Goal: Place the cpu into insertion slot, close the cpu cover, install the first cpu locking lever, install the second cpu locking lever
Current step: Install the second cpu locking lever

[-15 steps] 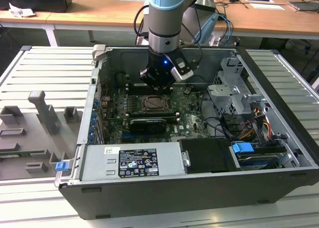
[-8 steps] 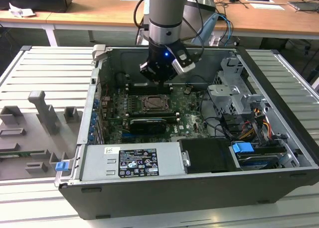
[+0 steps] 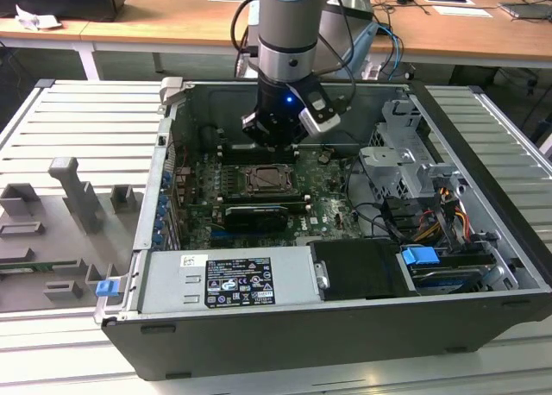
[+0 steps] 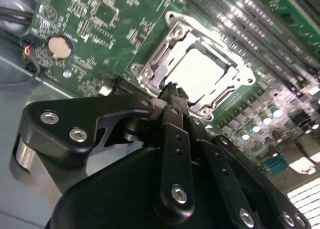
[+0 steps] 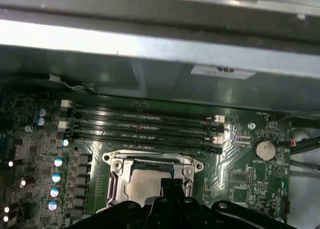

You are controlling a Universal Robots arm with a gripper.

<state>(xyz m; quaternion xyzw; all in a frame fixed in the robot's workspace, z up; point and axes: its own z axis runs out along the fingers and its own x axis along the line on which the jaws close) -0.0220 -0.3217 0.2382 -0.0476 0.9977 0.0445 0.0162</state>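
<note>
in the exterior view the arm reaches down from the top centre of the frame into an open computer case (image 3: 345, 326), and its gripper (image 3: 274, 141) hangs just above the green motherboard (image 3: 328, 201), a little above the centre of the frame. the insertion slot (image 3: 266, 181) lies just below the gripper in that picture, near the middle of the case, with a dark centre and a metal rim.

in the second wrist view the gripper (image 4: 172, 91) shows as black linked fingers pressed together into one narrow tip with nothing between them, ending at the lower edge of the socket. the cpu (image 4: 205, 71) sits flat in the insertion slot (image 4: 150, 71), its pale metal top bright under the light, right of centre in the upper half of the frame. the cpu cover (image 4: 172, 21) lies down around the chip as a silver frame. a round coin battery (image 4: 60, 46) sits on the board at the upper left.

in the first wrist view the gripper (image 5: 172, 186) rises from the bottom centre, touching or just over the edge of the cpu (image 5: 142, 184). the cpu cover (image 5: 152, 159) frames the chip, and the long memory slots (image 5: 140, 124) run across the board just above it. the coin battery (image 5: 264, 150) is at the right.
</note>
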